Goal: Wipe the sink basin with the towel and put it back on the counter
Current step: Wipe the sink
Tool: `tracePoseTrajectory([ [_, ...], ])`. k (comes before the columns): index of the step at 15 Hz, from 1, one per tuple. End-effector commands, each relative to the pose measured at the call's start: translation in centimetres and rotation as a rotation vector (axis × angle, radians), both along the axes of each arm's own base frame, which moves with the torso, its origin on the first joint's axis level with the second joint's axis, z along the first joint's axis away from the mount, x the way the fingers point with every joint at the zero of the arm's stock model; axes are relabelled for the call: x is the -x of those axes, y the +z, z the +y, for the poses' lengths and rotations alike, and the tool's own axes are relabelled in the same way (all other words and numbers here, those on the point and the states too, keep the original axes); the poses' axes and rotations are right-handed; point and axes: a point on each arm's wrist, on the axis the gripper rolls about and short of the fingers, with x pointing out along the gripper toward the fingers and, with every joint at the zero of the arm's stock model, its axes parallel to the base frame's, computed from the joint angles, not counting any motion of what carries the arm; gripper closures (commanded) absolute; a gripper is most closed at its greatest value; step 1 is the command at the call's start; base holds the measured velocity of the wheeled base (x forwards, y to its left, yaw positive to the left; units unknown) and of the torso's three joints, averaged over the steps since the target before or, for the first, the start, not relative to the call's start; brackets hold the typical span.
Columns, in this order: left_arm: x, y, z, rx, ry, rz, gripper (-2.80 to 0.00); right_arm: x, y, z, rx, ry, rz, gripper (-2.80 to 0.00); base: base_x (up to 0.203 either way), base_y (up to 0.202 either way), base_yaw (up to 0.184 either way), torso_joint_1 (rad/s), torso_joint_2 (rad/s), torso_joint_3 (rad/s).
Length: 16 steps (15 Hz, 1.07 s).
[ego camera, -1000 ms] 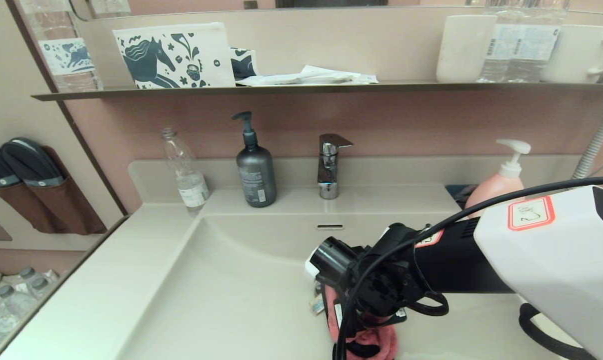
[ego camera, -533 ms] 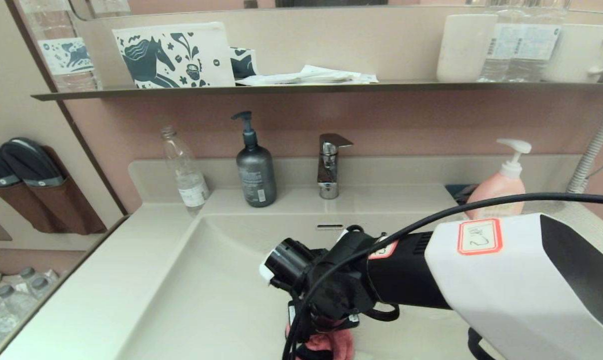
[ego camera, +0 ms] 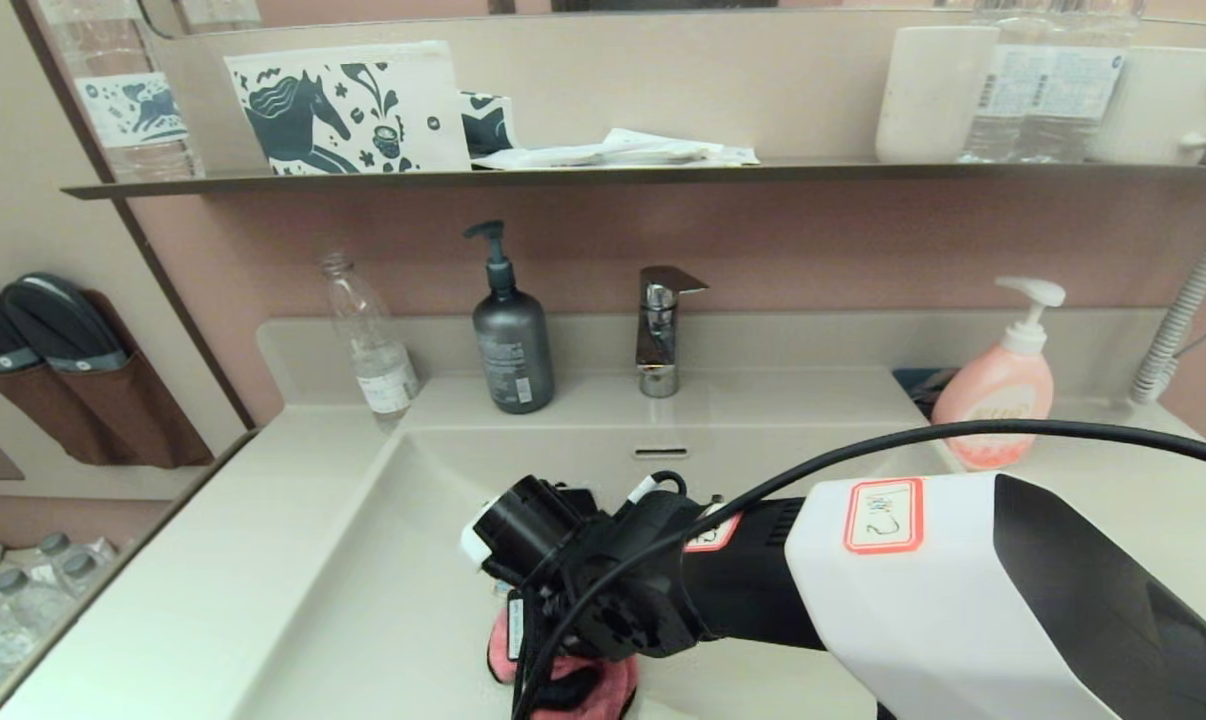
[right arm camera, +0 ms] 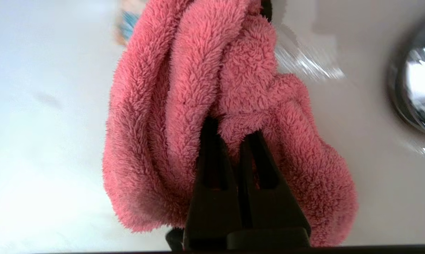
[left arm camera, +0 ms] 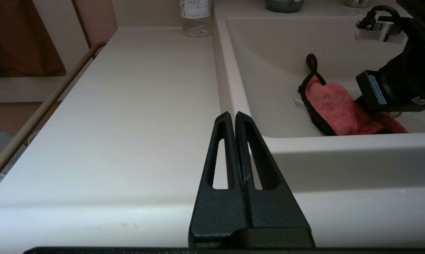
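**Towel pressed on the basin floor**

The right hand [right arm camera: 233, 137] pinches the bunched towel [right arm camera: 198, 106] against the sink basin [ego camera: 383, 600] floor, beside the chrome drain plug [right arm camera: 417, 95]. The left hand [left arm camera: 232, 118], fingers together and empty, hovers over the counter [left arm camera: 128, 106] just outside the basin's rim.

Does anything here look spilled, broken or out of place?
Nothing stands out. The towel is bunched in the right gripper on the sink basin floor, as wiping needs. The bottles on the counter stand upright, and no spill shows.
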Motion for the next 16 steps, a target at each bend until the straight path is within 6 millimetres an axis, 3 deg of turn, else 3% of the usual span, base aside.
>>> tracePoseTrajectory([
  [1, 0.0, 0.0, 0.0, 0.0, 0.0, 0.001, 0.0, -0.4, 0.2, 0.4, -0.037, -0.015, -0.044, 0.0, 0.0, 0.0, 0.0, 0.0, 0.0, 0.0],
  [8, 0.0, 0.0, 0.0, 0.0, 0.001, 0.001, 0.0, -3.0, 0.8, -0.2, -0.047, -0.05, -0.197, 0.0, 0.0, 0.0, 0.0, 0.0, 0.0, 0.0],
  [16, 0.0, 0.0, 0.0, 0.0, 0.001, 0.001, 0.0, -4.9, 0.8, -2.9, 0.142, -0.09, -0.25, 0.0, 0.0, 0.0, 0.0, 0.0, 0.0, 0.0],
])
